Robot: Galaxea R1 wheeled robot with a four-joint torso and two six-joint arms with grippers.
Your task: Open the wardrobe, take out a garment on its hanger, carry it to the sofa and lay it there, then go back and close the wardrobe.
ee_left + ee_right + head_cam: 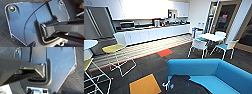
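A: We're seeing the garment (185, 85) lying on the sofa (214, 71) seat, w/ hanger (166, 85) poking out its side.
B: Grippers? We've got both open, fingers apart.

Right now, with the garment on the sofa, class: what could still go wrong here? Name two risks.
1. The black garment lies near the front edge of the blue sofa; the limp cloth might slide off onto the floor.
2. White wire-legged chairs and a table with chairs stand around; the base could clip them when driving away.
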